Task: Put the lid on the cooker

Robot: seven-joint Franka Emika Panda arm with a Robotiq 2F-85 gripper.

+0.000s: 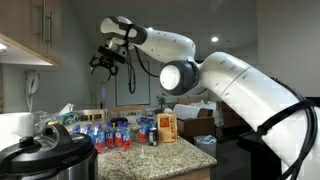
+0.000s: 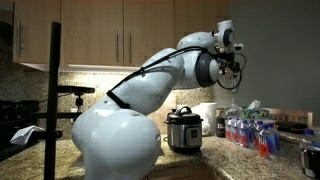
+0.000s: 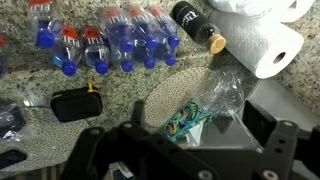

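The round black domed lid (image 2: 183, 112) sits on top of the large silver steel cooker (image 2: 185, 134), which stands on the speckled granite counter (image 1: 172, 152). The Robotiq gripper (image 1: 105, 64) hangs high above the counter, well apart from the cooker. Its fingers appear spread and hold nothing, though the wrist view is blurred.

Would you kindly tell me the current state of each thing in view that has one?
lid: seated on the cooker, handle up
cooker: upright on the counter, covered
pincer: raised high, not holding the lid; open
water bottles: capped
dark bottle: stoppered
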